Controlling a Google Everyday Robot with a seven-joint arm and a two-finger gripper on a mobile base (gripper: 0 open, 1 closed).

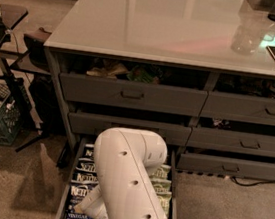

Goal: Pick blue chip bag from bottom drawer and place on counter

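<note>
Hanging low in the bottom drawer (63,195) against a blue chip bag (79,193), end effector (84,208) arm-hidden, grip untellable.

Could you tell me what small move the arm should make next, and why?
Probably a short descent toward the dark blue crinkly chip bags on the left of the open dark grey bottom drawer. The white arm reaches over them, hiding the tool beneath it, and no bag lies on the glossy light grey counter yet.
</note>
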